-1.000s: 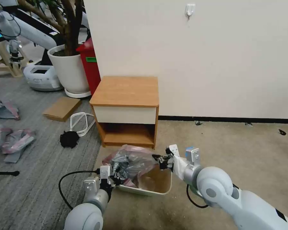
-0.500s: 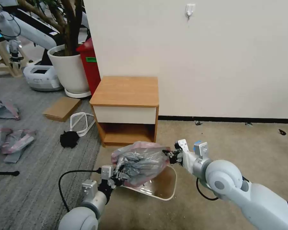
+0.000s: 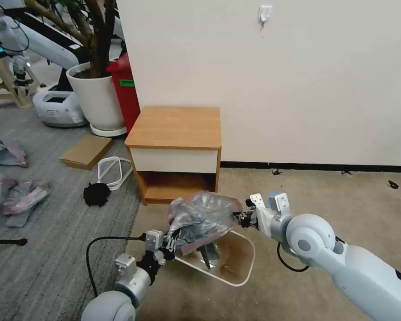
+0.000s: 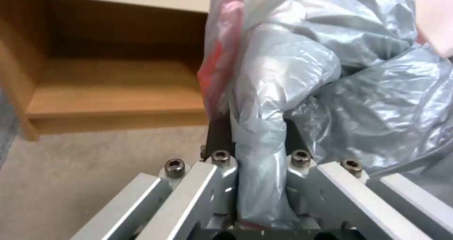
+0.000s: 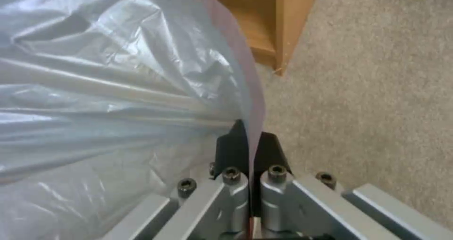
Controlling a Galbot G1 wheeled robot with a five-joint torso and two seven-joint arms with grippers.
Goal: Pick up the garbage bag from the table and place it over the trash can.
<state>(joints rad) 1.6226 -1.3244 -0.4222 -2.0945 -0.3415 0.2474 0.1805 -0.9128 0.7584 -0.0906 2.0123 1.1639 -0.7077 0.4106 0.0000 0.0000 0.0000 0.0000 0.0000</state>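
Garbage bag (image 3: pixel 205 214) above trash can (image 3: pixel 247 272)

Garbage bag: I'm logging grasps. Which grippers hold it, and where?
Both: left gripper pinches a bunched grey fold; right gripper pinches the garbage bag at its pink rim.

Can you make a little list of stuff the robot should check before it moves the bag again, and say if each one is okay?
1. Left pincer gripping the garbage bag: ok, a thick fold is clamped between its fingers.
2. Right pincer gripping the bag: ok, shut on the thin pink rim.
3. Bag off the table: ok, it hangs between both pincers in front of it.
4. Bag above the trash can: ok, it hangs over the can's far, left part.
5. Bag mouth spread open: not ok, the bag is bunched up.
6. Bag rim around the can's rim: not ok, the near and right parts of the rim are bare.
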